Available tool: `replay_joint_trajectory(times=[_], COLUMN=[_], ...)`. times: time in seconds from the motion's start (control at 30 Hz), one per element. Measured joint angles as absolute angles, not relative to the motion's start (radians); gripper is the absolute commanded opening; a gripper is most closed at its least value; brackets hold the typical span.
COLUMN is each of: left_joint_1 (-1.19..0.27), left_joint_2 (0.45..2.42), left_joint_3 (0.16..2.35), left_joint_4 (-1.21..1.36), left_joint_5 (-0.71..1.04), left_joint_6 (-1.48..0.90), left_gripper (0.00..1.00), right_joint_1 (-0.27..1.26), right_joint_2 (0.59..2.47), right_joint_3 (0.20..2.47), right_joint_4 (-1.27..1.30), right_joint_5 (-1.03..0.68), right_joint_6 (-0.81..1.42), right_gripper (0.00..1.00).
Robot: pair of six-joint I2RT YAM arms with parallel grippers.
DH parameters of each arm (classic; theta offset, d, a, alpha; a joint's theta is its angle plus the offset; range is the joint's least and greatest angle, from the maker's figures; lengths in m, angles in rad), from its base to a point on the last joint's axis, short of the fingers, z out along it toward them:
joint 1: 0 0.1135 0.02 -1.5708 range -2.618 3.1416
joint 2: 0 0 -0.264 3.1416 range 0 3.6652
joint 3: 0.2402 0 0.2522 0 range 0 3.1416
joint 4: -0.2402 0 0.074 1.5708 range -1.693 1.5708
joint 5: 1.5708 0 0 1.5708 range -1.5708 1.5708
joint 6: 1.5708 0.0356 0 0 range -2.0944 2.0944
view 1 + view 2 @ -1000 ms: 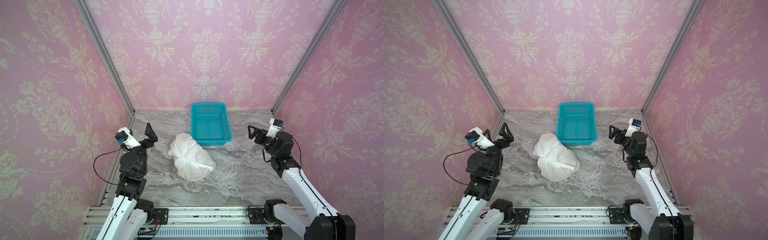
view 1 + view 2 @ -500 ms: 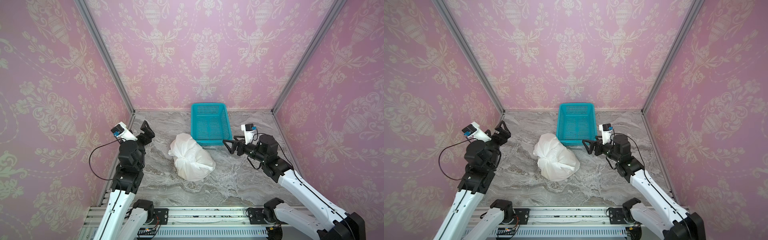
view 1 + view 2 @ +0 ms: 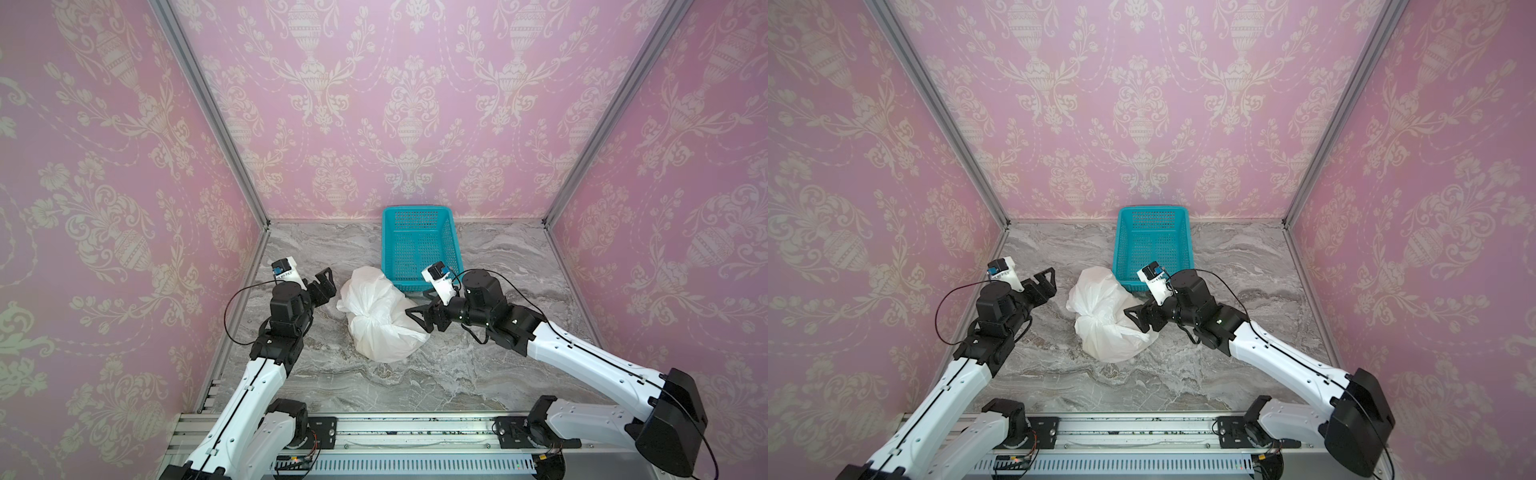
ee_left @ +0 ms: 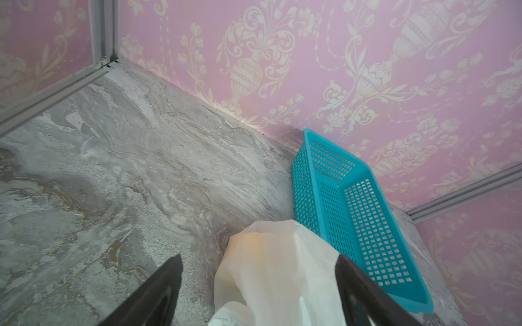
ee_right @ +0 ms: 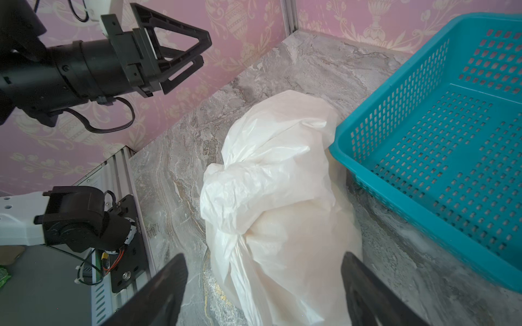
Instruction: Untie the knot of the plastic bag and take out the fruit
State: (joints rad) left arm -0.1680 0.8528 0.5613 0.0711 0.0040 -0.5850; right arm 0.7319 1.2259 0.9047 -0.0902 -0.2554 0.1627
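Right gripper [image 3: 417, 321]: jaws wide apart, holding nothing, poised over the bag [image 3: 384, 336] just beside the knot [image 3: 368, 318]. Judged lined up to pinch 1 handle end.

Left gripper [image 3: 326, 284]: jaws likewise apart and empty, near the bag's opposite side, not touching it. Judged placed to take the other end, so 2 opposed pulls can loosen the knot.

Knot intact. Bag lies on the table [image 3: 457, 374] against the basket [image 3: 415, 220]. Fruit not discernible, presumably sealed inside the bag.
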Motion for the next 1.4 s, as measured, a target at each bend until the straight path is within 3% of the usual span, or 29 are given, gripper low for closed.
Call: replay_joint_trajectory(times=[0.17,0.3,0.7,0.87,0.97,1.2,1.3,1.4], left_joint_1=[-0.282,-0.326,-0.455,-0.456,-0.456,-0.456,-0.456,-0.456], left_joint_2=[0.86,0.86,0.969,1.031,1.035,1.028,1.028,1.028], left_joint_3=[0.56,0.561,0.617,0.64,0.647,0.647,0.649,0.653], left_joint_4=[0.072,0.058,-0.057,-0.093,-0.099,-0.101,-0.106,-0.119], left_joint_5=[0.018,0.016,-0.013,-0.014,-0.016,-0.046,-0.062,-0.078], left_joint_6=[-0.551,-0.527,-0.45,-0.435,-0.43,-0.419,-0.416,-0.415], left_gripper=[0.85,0.84,0.83,0.84,0.85,0.87,0.88,0.88], right_joint_1=[0.732,0.732,0.732,0.732,0.732,0.732,0.732,0.74], right_joint_2=[1.367,1.475,1.67,1.773,1.791,1.767,1.672,1.509], right_joint_3=[0.977,1.009,1.137,1.248,1.278,1.293,1.228,1.105], right_joint_4=[-0.126,-0.154,-0.099,-0.087,-0.086,-0.088,-0.066,-0.018], right_joint_5=[-0.248,-0.217,-0.203,-0.204,-0.205,-0.195,-0.188,-0.176], right_joint_6=[0.105,0.057,0.099,0.135,0.136,0.158,0.159,0.157], right_gripper=[0.87,0.81,0.26,0.19,0.2,0.53,0.64,0.67])
